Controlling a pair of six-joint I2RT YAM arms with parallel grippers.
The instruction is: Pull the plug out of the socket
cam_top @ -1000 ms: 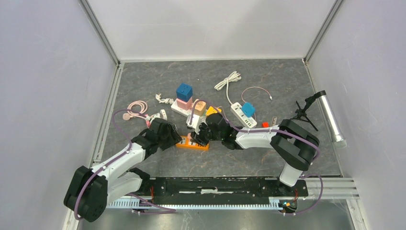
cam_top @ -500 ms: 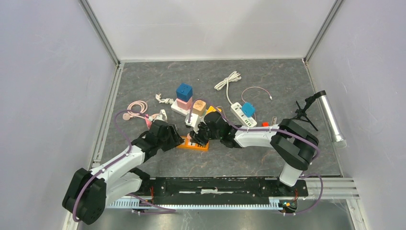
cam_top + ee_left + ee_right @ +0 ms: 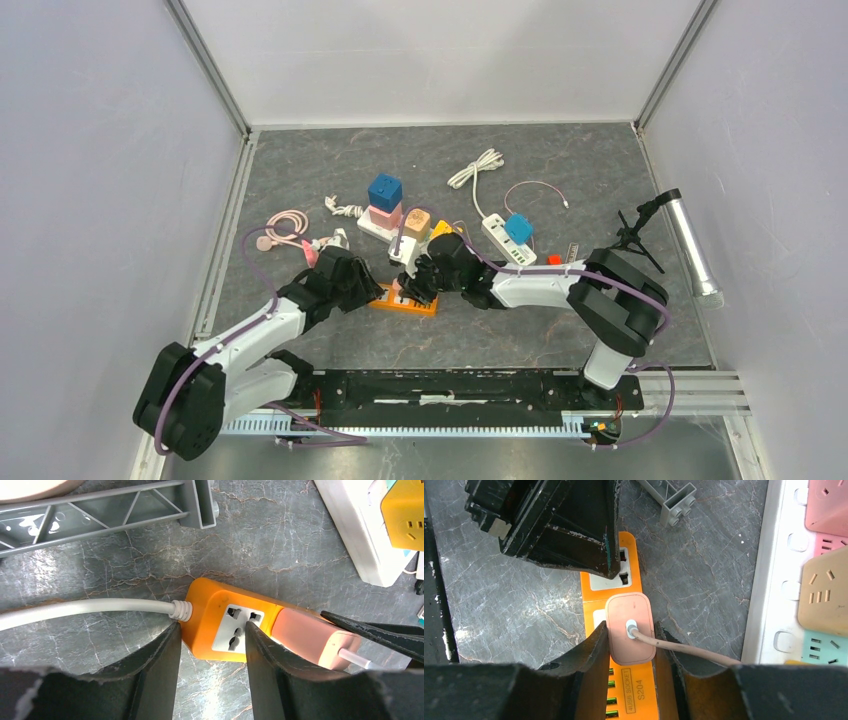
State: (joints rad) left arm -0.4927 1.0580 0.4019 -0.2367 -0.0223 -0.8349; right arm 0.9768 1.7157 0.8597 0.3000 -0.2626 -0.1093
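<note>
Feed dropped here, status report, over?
Left gripper on cord end of orange power strip. Right gripper clamped on pink plug, plug seated. Nothing in the way.

Table lay bare toward the near edge; left gripper and white power strip crowded the orange power strip's pink plug.

Both arms reach low and inward, wrists tipped down, grippers nearly meeting tip to tip; the left arm stretches forward and to the right; the right arm folds at its elbow and runs leftward; the left gripper has its fingers closing at the cord end of the power strip; the right gripper pinches the plug between its fingers.
</note>
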